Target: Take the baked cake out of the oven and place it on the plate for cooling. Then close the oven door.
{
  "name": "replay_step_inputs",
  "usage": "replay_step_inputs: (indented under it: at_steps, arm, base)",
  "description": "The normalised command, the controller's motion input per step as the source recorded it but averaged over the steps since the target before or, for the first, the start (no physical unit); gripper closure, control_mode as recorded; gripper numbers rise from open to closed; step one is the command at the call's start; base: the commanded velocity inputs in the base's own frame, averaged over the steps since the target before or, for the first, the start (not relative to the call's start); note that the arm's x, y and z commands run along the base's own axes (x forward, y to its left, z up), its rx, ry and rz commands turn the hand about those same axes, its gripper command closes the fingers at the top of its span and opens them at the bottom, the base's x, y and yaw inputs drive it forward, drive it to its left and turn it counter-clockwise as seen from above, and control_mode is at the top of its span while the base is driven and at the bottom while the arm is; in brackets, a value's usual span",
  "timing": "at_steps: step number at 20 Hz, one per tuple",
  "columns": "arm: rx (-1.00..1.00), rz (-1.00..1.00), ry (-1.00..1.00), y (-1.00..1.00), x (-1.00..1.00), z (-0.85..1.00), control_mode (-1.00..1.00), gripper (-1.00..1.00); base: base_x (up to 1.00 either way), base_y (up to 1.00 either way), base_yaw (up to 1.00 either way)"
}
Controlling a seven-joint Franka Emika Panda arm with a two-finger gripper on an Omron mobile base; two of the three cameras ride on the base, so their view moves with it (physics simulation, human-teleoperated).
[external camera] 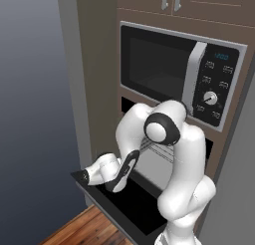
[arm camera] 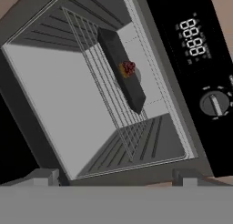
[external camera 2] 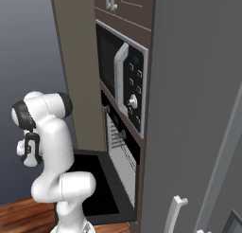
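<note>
The oven door lies dropped flat, baring the oven cavity. The cake sits on a dark tray on the wire rack, toward its back. The claw, spread wide and empty, faces the opening, likely lining up a reach.

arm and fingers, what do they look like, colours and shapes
The arm is glossy white, made of fat rounded tube segments with bulging elbows. Its joints carry round white end caps ringed in black. The hand is white with black trim. The fingers are small, blocky and grey.
</note>
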Motion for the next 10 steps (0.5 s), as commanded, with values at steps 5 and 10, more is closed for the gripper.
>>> replay_step_inputs:
  at_steps: [5,10]
  arm:
    - [-0.16,0.00,0.02,-0.57,0.11,0.03,-1.00,-1.00]
    - [-0.12,0.00,0.02,-0.72,0.07,0.01,-1.00,-1.00]
  base:
    - [0.00,0.00,0.00]
    - [0.00,0.00,0.00]
